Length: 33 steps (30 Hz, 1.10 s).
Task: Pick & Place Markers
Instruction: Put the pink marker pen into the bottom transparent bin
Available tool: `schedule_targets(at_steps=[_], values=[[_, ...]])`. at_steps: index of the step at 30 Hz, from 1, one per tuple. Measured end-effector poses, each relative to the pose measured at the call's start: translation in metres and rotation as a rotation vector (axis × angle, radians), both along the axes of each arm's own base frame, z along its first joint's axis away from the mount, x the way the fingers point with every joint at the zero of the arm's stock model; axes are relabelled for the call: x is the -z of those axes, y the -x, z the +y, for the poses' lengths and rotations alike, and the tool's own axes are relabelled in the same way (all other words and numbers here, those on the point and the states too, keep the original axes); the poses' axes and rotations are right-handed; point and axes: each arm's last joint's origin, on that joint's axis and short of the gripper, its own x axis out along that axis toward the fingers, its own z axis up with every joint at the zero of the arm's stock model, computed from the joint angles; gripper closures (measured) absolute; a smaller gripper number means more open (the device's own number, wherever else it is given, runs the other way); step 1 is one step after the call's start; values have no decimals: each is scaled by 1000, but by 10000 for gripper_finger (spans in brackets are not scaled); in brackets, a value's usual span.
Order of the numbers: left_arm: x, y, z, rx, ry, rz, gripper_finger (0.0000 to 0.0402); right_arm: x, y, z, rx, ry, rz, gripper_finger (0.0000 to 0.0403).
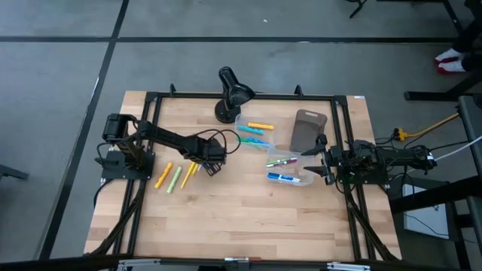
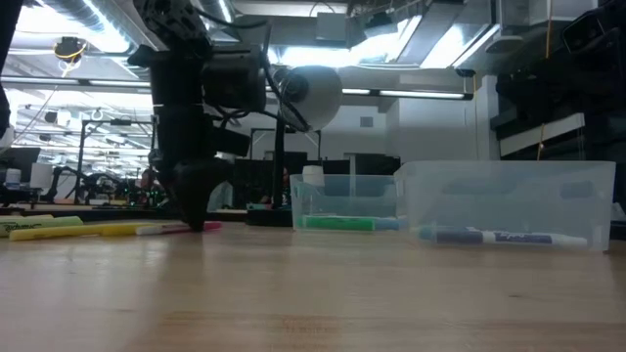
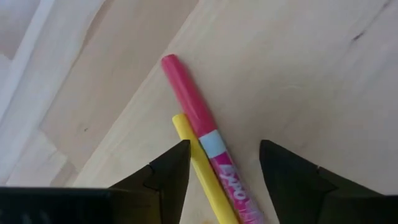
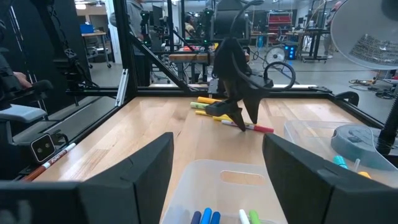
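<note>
Left gripper (image 3: 217,171): down at counter (image 1: 226,203) left of centre, jaws open, straddling pink marker (image 3: 202,134) and yellow marker (image 3: 202,171), not clamped.
Right gripper (image 1: 325,167): at right edge beside near bin (image 1: 286,179), jaws open, empty.
Markers: loose ones (image 1: 175,177) left of left gripper; rest in two clear bins (image 1: 256,132).
Lamp (image 1: 230,94): far centre.

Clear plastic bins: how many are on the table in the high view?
2. The first bin sits beside the lamp; the second bin lies right next to the right gripper. None seems hidden.
</note>
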Motion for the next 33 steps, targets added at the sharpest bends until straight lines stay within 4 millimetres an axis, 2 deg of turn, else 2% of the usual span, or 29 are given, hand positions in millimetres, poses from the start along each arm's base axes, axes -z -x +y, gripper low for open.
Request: schedule_targets(at_steps=[7, 15, 24, 28, 33], values=[[-1, -2, 0, 95, -28, 16, 227, 0, 0, 0, 0, 0, 0, 159], [-4, 0, 2, 135, -157, 71, 221, 0, 0, 0, 0, 0, 0, 159], [-16, -13, -18, 294, -142, 44, 217, 0, 0, 0, 0, 0, 0, 159], [-16, -12, -21, 247, -112, 22, 217, 0, 0, 0, 0, 0, 0, 159], [-15, -12, -16, 147, -76, -12, 217, 0, 0, 0, 0, 0, 0, 159]])
